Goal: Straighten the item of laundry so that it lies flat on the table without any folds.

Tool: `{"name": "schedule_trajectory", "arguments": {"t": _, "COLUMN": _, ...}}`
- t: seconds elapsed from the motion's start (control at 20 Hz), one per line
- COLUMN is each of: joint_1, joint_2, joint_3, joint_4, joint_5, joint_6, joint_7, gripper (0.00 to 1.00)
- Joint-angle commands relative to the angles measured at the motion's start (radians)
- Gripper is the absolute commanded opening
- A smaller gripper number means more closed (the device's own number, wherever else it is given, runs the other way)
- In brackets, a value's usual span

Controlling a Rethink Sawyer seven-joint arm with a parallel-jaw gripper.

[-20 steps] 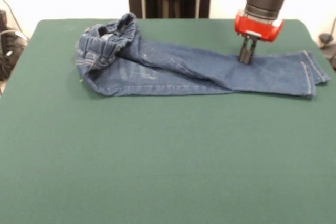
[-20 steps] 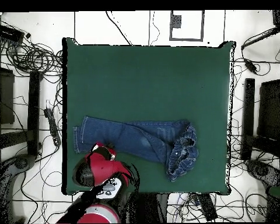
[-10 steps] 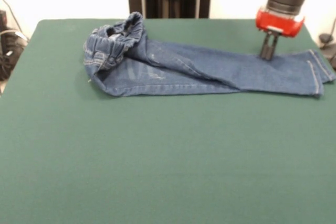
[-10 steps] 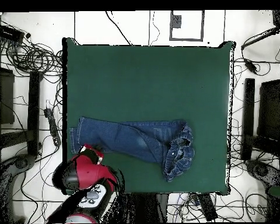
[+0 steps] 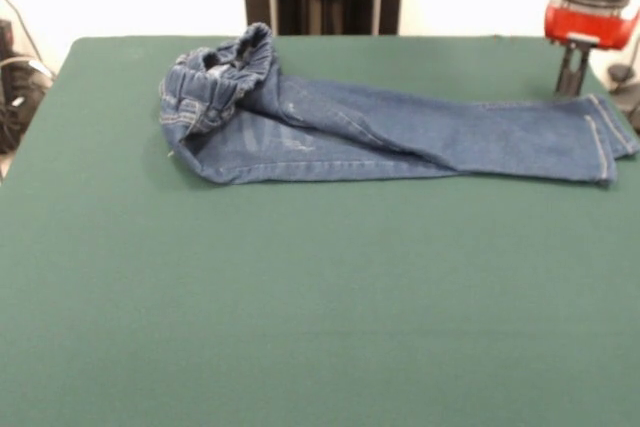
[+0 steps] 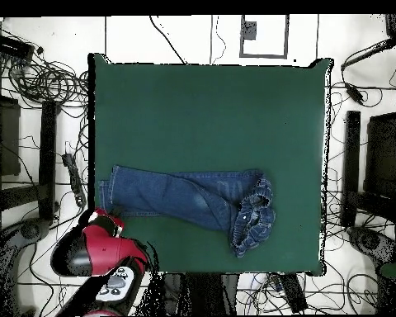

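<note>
Jeans [image 5: 400,132] lie along the table's [image 5: 300,297] robot-side edge, long axis parallel to it: hems at one corner, the waistband [image 5: 215,77] bunched and folded over toward the middle of that edge. The gripper [image 5: 572,72] hangs just off the hem end, fingers close together and holding nothing, so the crumpled waist lies the full length of the legs away. A second ago it was planted on the lower leg; since then the jeans have slid slightly toward the hem-side edge, and the gripper is now clear of the cloth.

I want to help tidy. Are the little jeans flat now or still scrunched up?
Partly scrunched. The jeans have legs lying flat, one over the other, but the waistband end is bunched in a heap.
</note>
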Motion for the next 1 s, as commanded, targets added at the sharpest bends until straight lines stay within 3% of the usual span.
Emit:
{"name": "schedule_trajectory", "arguments": {"t": 0.05, "joint_1": -0.117, "joint_2": -0.061, "joint_3": 0.084, "joint_4": 0.114, "joint_5": -0.038, "joint_6": 0.056, "joint_7": 0.152, "gripper": 0.00}}
{"name": "schedule_trajectory", "arguments": {"t": 0.2, "joint_1": -0.196, "joint_2": -0.077, "joint_3": 0.092, "joint_4": 0.146, "joint_5": -0.089, "joint_6": 0.022, "joint_7": 0.134, "gripper": 0.00}}
{"name": "schedule_trajectory", "arguments": {"t": 0.45, "joint_1": -0.259, "joint_2": -0.120, "joint_3": 0.023, "joint_4": 0.137, "joint_5": -0.176, "joint_6": 0.091, "joint_7": 0.038, "gripper": 0.00}}
{"name": "schedule_trajectory", "arguments": {"t": 0.55, "joint_1": -0.320, "joint_2": -0.125, "joint_3": 0.029, "joint_4": 0.129, "joint_5": -0.234, "joint_6": 0.105, "joint_7": -0.003, "gripper": 0.00}}
{"name": "schedule_trajectory", "arguments": {"t": 1.0, "joint_1": -0.398, "joint_2": -0.077, "joint_3": 0.018, "joint_4": 0.073, "joint_5": -0.368, "joint_6": 0.105, "joint_7": -0.016, "gripper": 0.00}}
